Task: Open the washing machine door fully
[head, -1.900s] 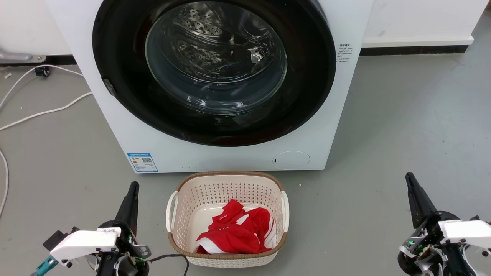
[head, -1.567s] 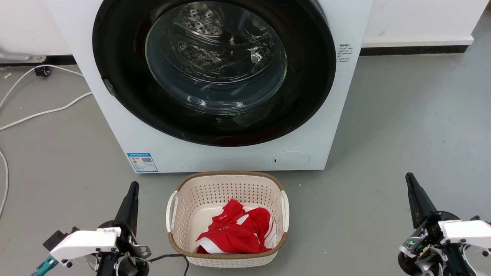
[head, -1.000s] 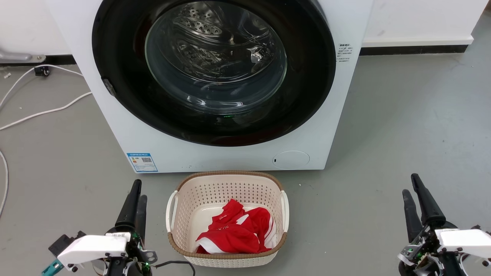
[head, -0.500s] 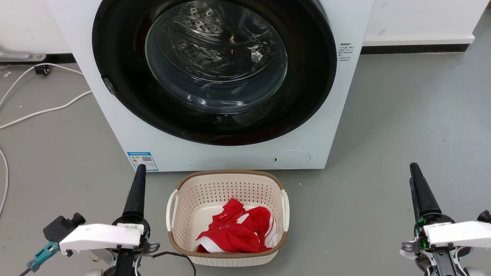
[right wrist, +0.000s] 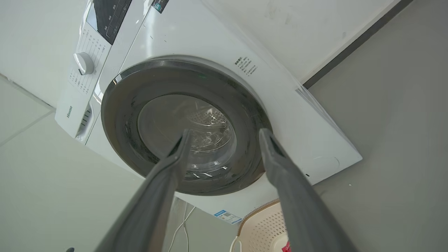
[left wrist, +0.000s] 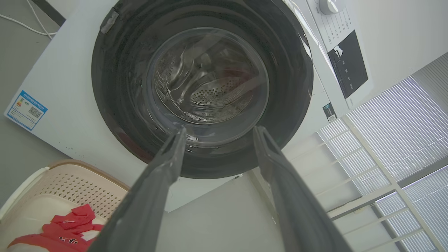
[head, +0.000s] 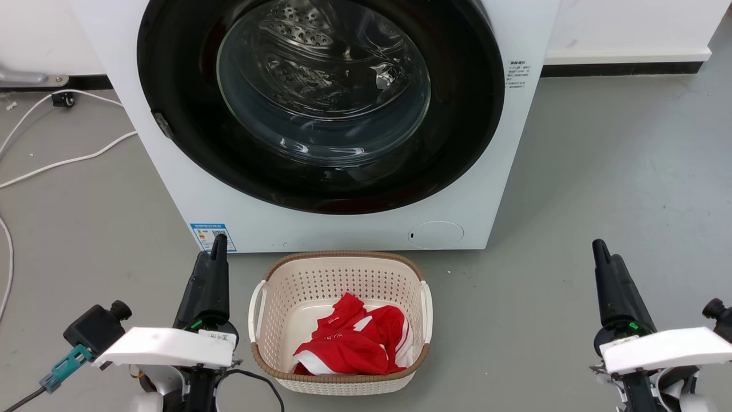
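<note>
Two pairs of long dark fingers are held spread with nothing between them: the left gripper [left wrist: 219, 130] is seen in its wrist view with a clear gap between its jaws, and the right gripper [right wrist: 224, 132] is parted in the same way. Both are held low above the grey floor [head: 600, 171], pointed up at the machine and well apart from it. This is judged to be a ready pose from which either arm can be sent to the door, the jaws being opened so that an edge can be caught. Between them a beige laundry basket [head: 342, 269] is set, with a red garment [head: 349, 343] lying in it, and the arms are placed to its sides, so that it is not knocked. Just behind the basket stands the washing machine [head: 189, 189], and the washing machine door [head: 321, 97] is shut, seated flat against the white front, with the steel drum seen through its glass. A small grey tab [head: 162, 125] is set at the door's left rim; whether it is the catch cannot be told. No part of the task is judged done, the door being touched by neither gripper. White cables [head: 57, 166] are trailed over the floor at the left, clear of both arms
</note>
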Controlling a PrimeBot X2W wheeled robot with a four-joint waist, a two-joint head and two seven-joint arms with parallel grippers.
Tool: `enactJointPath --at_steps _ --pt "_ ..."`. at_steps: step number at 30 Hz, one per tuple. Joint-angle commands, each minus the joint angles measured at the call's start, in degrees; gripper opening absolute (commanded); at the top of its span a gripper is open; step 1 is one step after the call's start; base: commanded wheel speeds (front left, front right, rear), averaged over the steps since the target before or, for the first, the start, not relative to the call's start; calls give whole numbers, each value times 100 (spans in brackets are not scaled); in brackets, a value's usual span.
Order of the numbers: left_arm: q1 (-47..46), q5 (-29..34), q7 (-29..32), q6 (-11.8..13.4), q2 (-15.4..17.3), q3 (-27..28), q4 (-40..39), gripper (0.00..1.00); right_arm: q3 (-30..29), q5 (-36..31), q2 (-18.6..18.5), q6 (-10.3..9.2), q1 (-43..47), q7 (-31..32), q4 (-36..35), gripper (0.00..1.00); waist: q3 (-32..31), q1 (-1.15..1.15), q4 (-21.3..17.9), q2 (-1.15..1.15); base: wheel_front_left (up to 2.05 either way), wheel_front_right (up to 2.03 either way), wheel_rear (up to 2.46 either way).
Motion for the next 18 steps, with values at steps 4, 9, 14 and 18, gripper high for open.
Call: enactJointPath --at_steps 4,9,14,18 --pt "-45 607 -124 -14 35 -66 -143 100 60 -711 1 0 -10 -115 -144 100 -6 0 2 0 0 0 0" --pt "4 1111 -213 -15 63 -121 -121 100 85 -1221 7 0 59 -203 -172 100 -15 0 2 0 0 0 0" --pt "15 1462 -301 -16 58 -139 -145 100 89 -1648 13 0 102 -283 -148 100 -20 0 2 0 0 0 0" --pt "23 1794 -366 -17 76 -170 -111 100 74 -1993 18 0 132 -346 -140 100 -18 0 4 0 0 0 0"
